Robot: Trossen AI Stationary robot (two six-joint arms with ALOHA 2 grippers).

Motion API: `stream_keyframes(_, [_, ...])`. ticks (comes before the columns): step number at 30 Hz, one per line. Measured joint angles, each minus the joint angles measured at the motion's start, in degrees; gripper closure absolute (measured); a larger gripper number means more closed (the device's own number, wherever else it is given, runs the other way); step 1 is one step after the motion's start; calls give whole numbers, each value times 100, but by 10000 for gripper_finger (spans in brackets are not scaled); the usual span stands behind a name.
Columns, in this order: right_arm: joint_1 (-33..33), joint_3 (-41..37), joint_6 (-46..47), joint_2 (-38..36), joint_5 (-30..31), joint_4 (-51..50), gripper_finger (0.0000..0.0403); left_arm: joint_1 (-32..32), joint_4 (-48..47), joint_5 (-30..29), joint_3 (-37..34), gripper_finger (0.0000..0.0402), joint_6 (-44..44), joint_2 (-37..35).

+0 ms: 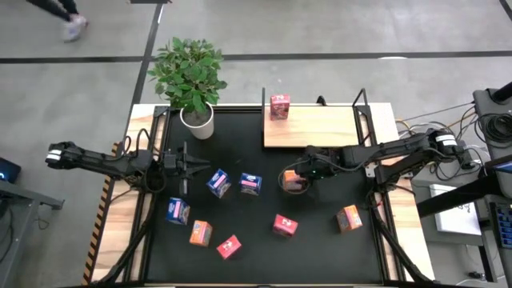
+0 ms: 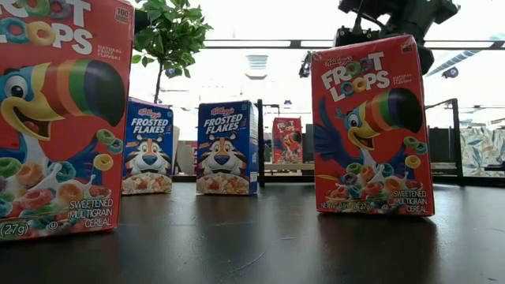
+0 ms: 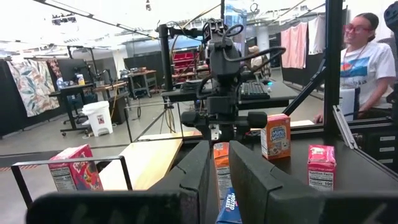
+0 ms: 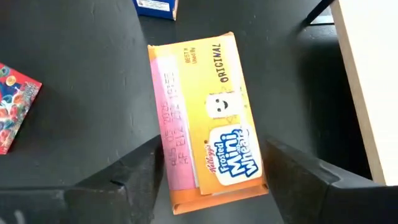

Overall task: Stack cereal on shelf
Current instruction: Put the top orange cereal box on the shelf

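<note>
The right gripper (image 4: pixel 208 177) hangs low over an orange Frosted Mini-Wheats box (image 4: pixel 205 118) that stands upright on the black tabletop (image 4: pixel 74 93). Its fingers are spread wide on either side of the box, not clamping it, likely lined up to close on it. From above, this box (image 1: pixel 293 181) sits just in front of the light-wood shelf (image 1: pixel 320 126), a short carry away. One red Froot Loops box (image 1: pixel 279 106) already stands on the shelf's far left corner. The other boxes are scattered across the table: three blue Frosted Flakes boxes (image 1: pixel 218 183), red ones (image 1: pixel 284 226), and orange ones (image 1: pixel 349 218). The left gripper (image 1: pixel 190 166), fingers slightly apart and empty, waits at the table's left side. A potted plant (image 1: pixel 192 80) stands at the far left corner. Beyond lies a workshop with desks and hanging cloth; a person (image 3: pixel 360 62) seems to stand near the table, partly hidden by a post.
</note>
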Motion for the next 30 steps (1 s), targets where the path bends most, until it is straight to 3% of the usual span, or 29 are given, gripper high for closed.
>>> stream_keyframes(16, [-27,96,63,-269,-42,-162,247,0,93,0,0,357,-2,0])
stream_keyframes(24, [-414,1338,-213,-352,-40,-1647,246,0,186,0,0,357,13,4])
stream_keyframes(30, [-927,1960,-1035,-356,-46,-1903,246,0,173,0,0,357,8,4])
